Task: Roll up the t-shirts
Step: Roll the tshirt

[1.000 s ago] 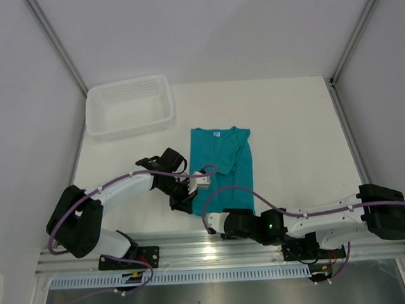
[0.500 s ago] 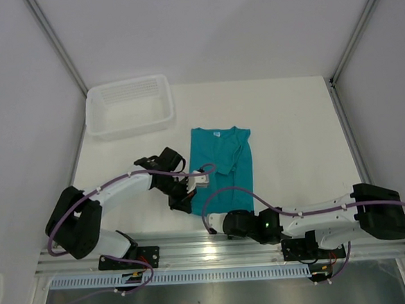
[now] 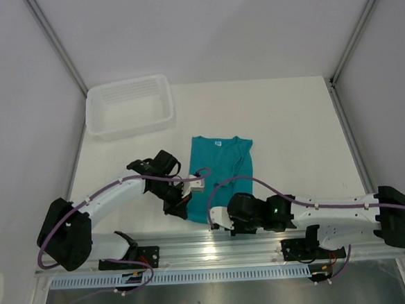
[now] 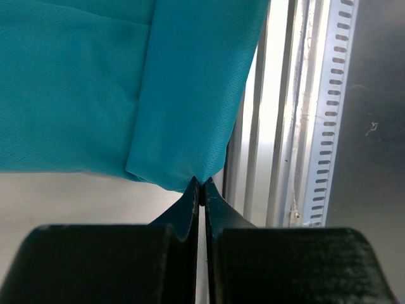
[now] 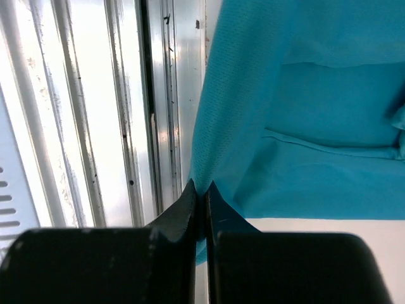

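- The teal t-shirt [image 3: 223, 166] lies on the white worktop [image 3: 291, 132], folded lengthwise into a narrow strip. Its collar and white neck label [image 3: 217, 142] are at the far end and its hem faces the arms.
- The left hand [image 4: 201, 183] has its jaws pressed together, pinching the hem's near left corner. The cloth draws to a point at the tips.
- The right hand [image 5: 204, 187] is likewise closed tight on the hem's near right corner.
- Both hands sit low at the near edge of the worktop, just beside the aluminium rail [image 3: 223, 246].
- A white plastic tray [image 3: 130, 105] stands at the far left corner, well apart from the t-shirt.
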Controlling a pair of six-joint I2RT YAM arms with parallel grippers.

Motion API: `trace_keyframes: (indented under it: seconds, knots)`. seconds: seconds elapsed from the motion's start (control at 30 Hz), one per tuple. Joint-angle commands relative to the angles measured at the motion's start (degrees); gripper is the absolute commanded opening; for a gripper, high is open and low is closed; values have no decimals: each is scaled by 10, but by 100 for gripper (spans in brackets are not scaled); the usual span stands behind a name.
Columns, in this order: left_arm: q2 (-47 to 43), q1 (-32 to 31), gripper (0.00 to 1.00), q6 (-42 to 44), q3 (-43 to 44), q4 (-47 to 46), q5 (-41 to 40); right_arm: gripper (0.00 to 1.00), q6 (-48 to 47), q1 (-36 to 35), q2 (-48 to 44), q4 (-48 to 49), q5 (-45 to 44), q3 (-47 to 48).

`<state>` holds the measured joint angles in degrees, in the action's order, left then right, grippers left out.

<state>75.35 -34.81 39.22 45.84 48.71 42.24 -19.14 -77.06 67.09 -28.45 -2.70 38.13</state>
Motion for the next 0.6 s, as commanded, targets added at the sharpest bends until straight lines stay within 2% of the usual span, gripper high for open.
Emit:
trace_keyframes:
  seconds: [0.0,0.17,0.3,0.57]
  knots:
    - [-11,7,1,25,-5,31,33,0,-41,57,-24,-28,116,27]
    - [31,27,1,8,22,15,35,0,-85,94,39,-33,119,57]
    - [72,50,1,-3,41,9,38,0,-99,134,83,-40,166,84]
    - [123,60,1,-20,73,-18,26,0,-119,191,63,-30,168,79]
